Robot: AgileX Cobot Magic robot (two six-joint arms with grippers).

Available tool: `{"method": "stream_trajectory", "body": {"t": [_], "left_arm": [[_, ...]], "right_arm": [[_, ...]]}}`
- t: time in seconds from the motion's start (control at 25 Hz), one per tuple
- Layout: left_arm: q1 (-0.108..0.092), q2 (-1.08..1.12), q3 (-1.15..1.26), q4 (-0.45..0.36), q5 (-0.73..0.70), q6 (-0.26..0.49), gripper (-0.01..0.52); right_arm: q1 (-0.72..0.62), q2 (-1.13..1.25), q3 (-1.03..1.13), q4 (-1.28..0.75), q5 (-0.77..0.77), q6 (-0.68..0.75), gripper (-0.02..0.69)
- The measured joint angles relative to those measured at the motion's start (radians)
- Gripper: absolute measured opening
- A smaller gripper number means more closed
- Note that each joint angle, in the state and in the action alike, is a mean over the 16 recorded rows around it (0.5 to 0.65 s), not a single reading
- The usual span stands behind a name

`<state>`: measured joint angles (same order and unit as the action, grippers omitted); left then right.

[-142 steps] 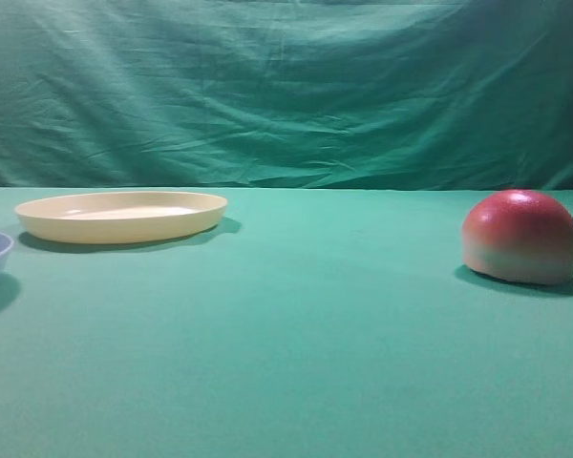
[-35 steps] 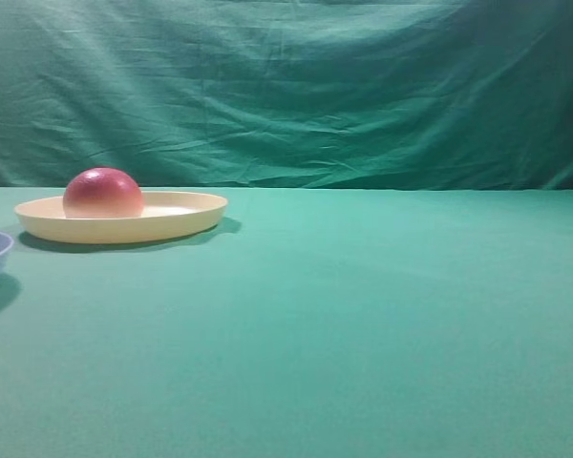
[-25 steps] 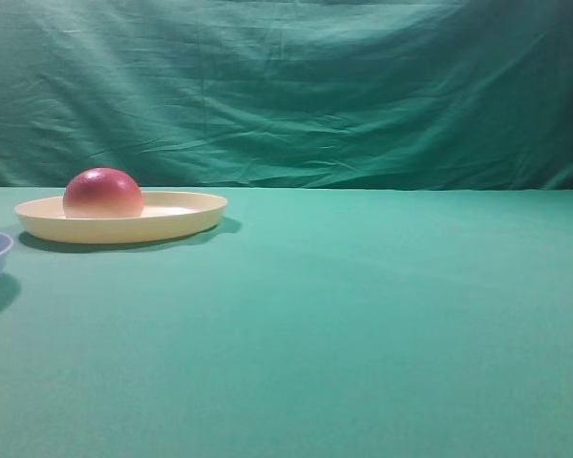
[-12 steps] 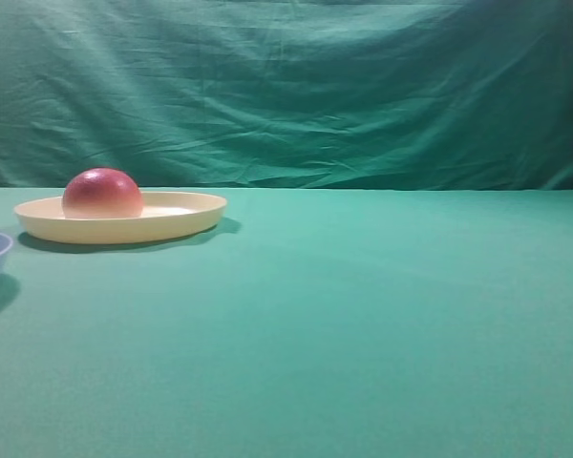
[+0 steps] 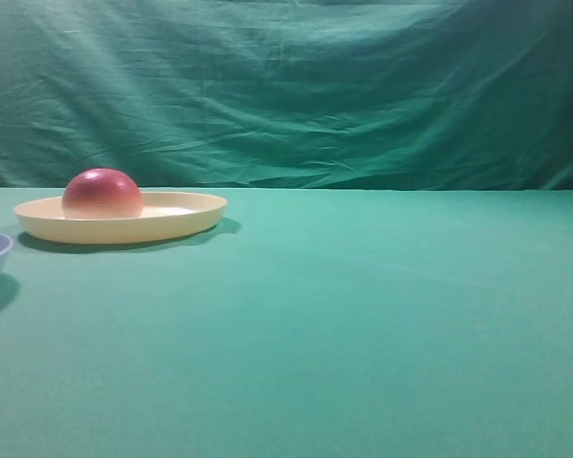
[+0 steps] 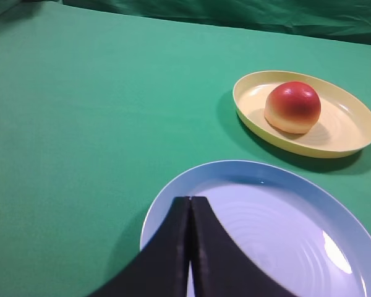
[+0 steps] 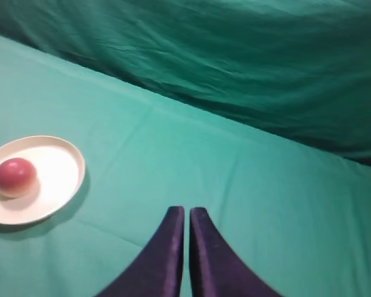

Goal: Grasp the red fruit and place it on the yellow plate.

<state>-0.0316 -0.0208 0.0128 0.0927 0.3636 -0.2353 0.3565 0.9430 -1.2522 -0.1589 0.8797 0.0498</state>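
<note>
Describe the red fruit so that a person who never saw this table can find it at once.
On the green cloth, look to the left side for the yellow plate. The red fruit sits on its left part. It is the only red, dome-shaped thing; the light blue dish nearby holds nothing.

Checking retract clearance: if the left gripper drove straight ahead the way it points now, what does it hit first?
Probably the light blue dish: the shut left gripper hangs over its near rim. The yellow plate with the red fruit sits beyond, off to the right. Height over the dish is unclear.

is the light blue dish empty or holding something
Empty as far as shown: the left wrist view shows bare smooth surface on the blue dish, though the left gripper hides part.
</note>
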Motion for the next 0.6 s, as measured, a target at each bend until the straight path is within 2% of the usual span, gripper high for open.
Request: {"method": "stream_trajectory", "body": {"t": [0.24,0.6], "left_arm": [[0.0,0.0,0.0,0.0,0.0,0.0,0.0],[0.0,0.0,0.0,0.0,0.0,0.0,0.0]], "right_arm": [[-0.128,-0.239,0.205,-0.017,-0.04,0.035,0.0],[-0.241,-0.593,0.536,-0.036,-0.169,0.039,0.0]]}}
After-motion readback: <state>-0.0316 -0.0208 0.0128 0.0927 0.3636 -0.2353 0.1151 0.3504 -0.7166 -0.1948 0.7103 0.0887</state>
